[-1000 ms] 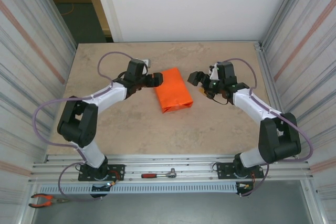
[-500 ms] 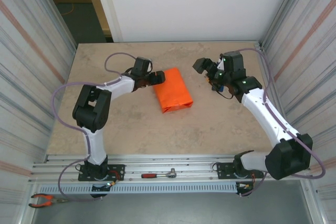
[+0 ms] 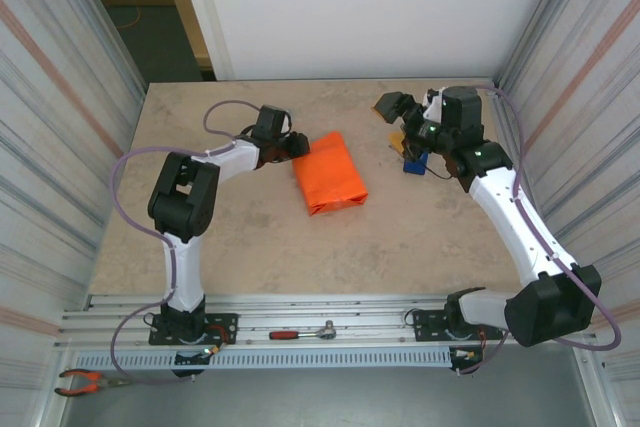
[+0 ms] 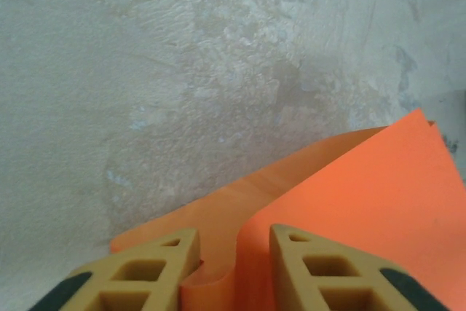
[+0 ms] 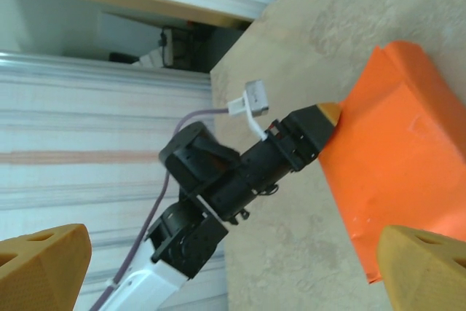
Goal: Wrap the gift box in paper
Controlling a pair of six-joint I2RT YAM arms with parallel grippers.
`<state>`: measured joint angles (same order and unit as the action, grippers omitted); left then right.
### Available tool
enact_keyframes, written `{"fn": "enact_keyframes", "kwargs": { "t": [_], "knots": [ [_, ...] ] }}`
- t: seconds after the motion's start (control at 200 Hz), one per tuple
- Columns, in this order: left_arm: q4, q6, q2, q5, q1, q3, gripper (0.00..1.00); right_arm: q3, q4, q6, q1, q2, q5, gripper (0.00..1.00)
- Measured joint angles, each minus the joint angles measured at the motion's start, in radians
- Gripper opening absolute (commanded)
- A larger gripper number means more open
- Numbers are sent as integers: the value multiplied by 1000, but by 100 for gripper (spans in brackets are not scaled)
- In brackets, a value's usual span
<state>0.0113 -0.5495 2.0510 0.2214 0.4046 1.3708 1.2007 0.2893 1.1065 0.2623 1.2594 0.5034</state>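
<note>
On the counter (image 3: 260, 247), centred, your paper (image 3: 330, 179) sits folded, box presumably inside. Left hand (image 4: 229, 242) straddles its flap, narrow, grip unclear; right hand (image 3: 398, 117) gapes wide. Ends look unsealed.

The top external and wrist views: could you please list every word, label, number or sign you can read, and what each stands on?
No text can be read.
The paper is plain orange, with no print.
The table bears no markings.
The small blue object at the far right is too small to show any lettering.
</note>
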Motion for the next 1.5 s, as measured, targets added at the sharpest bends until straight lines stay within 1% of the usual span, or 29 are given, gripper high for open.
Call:
{"fn": "enact_keyframes", "kwargs": {
  "t": [0.055, 0.15, 0.266, 0.466, 0.631, 0.701, 0.802, 0.912, 1.052, 1.122, 1.308, 1.498],
  "knots": [
    [-6, 3, 0, 16, 0, 0, 15, 0, -3, 10, 2, 0, 16, 98],
    [-19, 13, 0, 38, 0, 0, 6, 0, -8, 17, 6, 0, 35, 98],
    [-39, 29, -2, 62, 0, -5, 0, 0, -18, 32, 8, -6, 43, 98],
    [-76, 61, -45, 98, 0, -35, 0, 0, -32, 38, 50, -72, 13, 98],
    [-141, 102, -143, 112, 8, -90, 0, 0, -29, 19, 99, -103, -30, 98],
    [-175, 122, -188, 112, 18, -111, 0, -10, -23, -11, 97, -117, -45, 98],
    [-232, 167, -245, 111, 53, -143, 0, -94, -31, -50, 58, -178, -77, 98],
    [-302, 221, -303, 111, 108, -195, 0, -201, -28, -93, -14, -240, -84, 98],
    [-391, 277, -365, 112, 164, -283, 0, -289, -28, -148, -119, -275, -49, 98],
    [-428, 303, -396, 111, 182, -333, 0, -332, -31, -175, -154, -308, -28, 98],
    [-534, 354, -495, 111, 214, -491, 0, -412, -34, -227, -217, -385, 32, 98],
    [-648, 379, -570, 111, 237, -636, 0, -469, -44, -256, -230, -390, 74, 98]
  ]
}}
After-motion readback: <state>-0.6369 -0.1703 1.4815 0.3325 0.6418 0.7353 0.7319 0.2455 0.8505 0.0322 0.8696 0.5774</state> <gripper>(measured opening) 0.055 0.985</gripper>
